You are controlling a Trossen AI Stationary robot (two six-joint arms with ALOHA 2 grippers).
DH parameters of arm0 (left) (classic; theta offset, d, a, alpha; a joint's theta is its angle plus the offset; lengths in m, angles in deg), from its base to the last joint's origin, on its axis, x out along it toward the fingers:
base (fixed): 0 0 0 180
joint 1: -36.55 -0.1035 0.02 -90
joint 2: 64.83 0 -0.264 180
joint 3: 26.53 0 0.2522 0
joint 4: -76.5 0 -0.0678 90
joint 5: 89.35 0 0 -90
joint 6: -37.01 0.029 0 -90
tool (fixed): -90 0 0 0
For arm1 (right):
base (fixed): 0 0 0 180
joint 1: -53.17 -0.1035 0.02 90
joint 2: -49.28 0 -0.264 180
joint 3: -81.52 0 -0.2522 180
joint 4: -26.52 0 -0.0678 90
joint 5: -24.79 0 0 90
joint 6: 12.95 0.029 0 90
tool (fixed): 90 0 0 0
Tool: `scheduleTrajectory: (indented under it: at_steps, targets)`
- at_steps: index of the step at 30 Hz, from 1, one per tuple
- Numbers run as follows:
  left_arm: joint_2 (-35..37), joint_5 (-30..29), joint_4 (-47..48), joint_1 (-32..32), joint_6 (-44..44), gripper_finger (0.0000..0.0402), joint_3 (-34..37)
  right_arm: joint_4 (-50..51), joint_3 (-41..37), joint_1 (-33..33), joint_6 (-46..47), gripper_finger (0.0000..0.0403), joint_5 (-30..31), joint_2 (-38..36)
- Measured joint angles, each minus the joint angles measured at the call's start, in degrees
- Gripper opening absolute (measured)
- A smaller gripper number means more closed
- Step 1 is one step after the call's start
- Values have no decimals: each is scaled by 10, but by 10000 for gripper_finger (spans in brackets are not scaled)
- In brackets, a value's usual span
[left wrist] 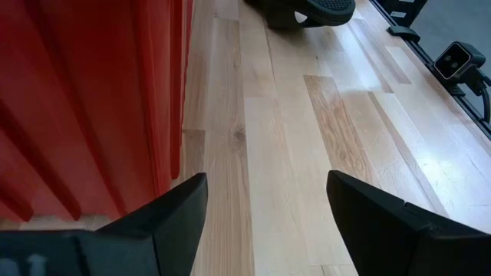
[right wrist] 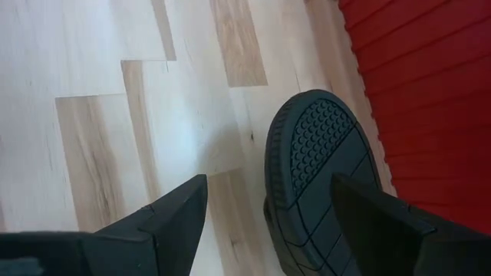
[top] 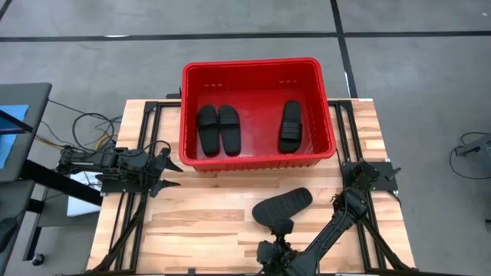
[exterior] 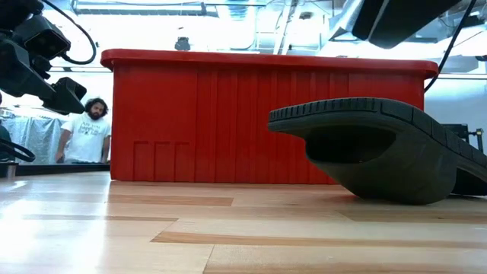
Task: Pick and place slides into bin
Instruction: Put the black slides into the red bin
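The red bin point(top: 253, 67) stands at the table's far middle. Three black slides lie flat on its floor: two side by side at its left point(top: 219, 129) and one at its right point(top: 290, 125). A further slide point(top: 282, 205) lies on the wood in front of the bin, tread up point(right wrist: 318, 176). In the low view this slide point(exterior: 380, 152) rests on its strap and one end, with the other end raised. My right gripper point(top: 282, 227) point(right wrist: 268, 180) hovers open over its near end, apart from it. My left gripper point(top: 170, 172) point(left wrist: 267, 176) waits open by the bin's near left corner.
The bin's ribbed wall point(left wrist: 77, 100) point(right wrist: 430, 92) stands close beside my left gripper. Black frame rails point(top: 146, 146) run along the table's sides, and a small camera point(left wrist: 456, 57) sits at one edge. Bare wood point(top: 199, 230) lies left of the loose slide. A person point(exterior: 85, 129) stands beyond the table.
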Motion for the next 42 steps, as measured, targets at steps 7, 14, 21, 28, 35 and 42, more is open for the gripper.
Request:
scheduleTrajectory:
  at_steps: [7, 14, 21, 28, 35, 42]
  targets:
    - [0, 0, 0, 0, 0, 258, 0, 0, 0, 0, -16, 269, 0, 0]
    - [0, 0, 0, 0, 0, 258, 0, 0, 0, 0, -20, 269, -1, 0]
    - [0, 0, 0, 0, 0, 258, 0, 0, 0, 7, -48, 269, -2, 0]
    - [0, 0, 0, 0, 0, 258, 0, -7, 0, 11, -95, 269, -12, 0]
    - [0, 0, 0, 0, 0, 258, 0, -16, -23, 13, -96, 269, -35, 0]
    - [0, 0, 0, 0, 0, 258, 0, -24, -37, 29, -77, 269, -39, 0]
